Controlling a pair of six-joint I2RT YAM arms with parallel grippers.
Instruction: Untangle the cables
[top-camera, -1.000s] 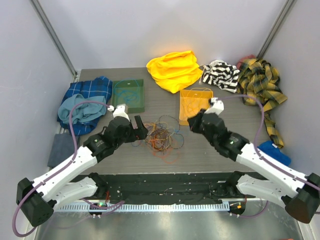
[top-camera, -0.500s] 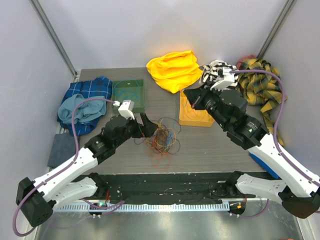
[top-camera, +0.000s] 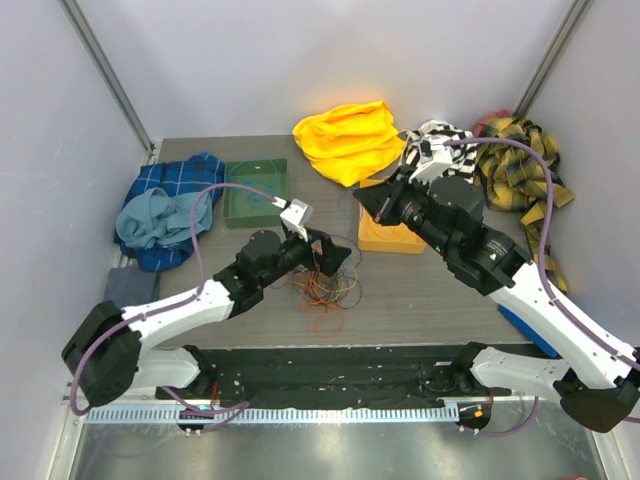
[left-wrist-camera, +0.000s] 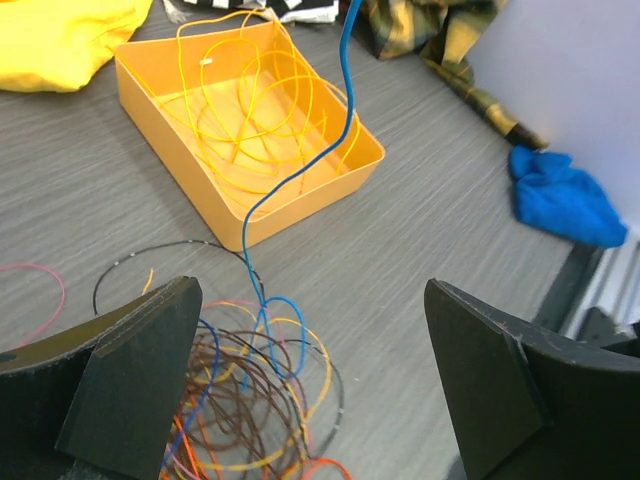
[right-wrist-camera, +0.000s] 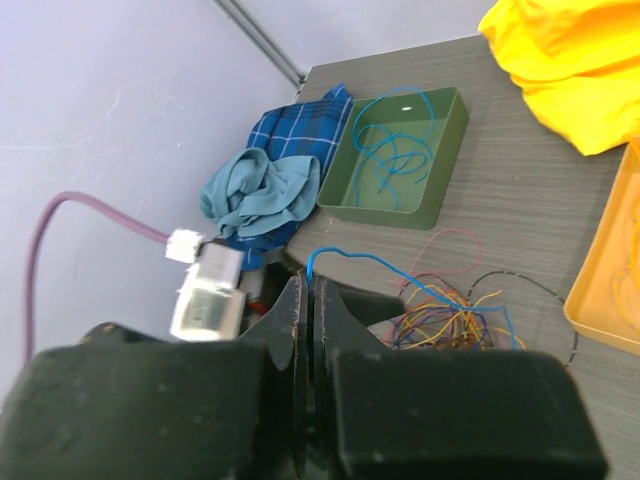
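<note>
The cables (top-camera: 325, 282) lie in a loose tangle of orange, yellow, brown and blue wires at the table's middle. They also show in the left wrist view (left-wrist-camera: 240, 400) and the right wrist view (right-wrist-camera: 455, 320). My right gripper (top-camera: 365, 200) is raised above and behind the tangle. It is shut (right-wrist-camera: 310, 285) on one blue cable (left-wrist-camera: 340, 110), which hangs in a slack curve down into the tangle. My left gripper (top-camera: 335, 255) is open and empty (left-wrist-camera: 315, 385), well above the tangle.
An orange tray (top-camera: 382, 238) with yellow cables stands right of the tangle. A green tray (top-camera: 255, 190) with blue and teal cables stands at the back left. Cloths ring the table: yellow (top-camera: 350, 140), striped (top-camera: 440, 150), plaid (top-camera: 520, 170), blue plaid (top-camera: 170, 200), blue (left-wrist-camera: 565, 195).
My right gripper has risen from the tangle and moved back and left, drawing the blue cable up. My left arm has reached right, over the tangle.
</note>
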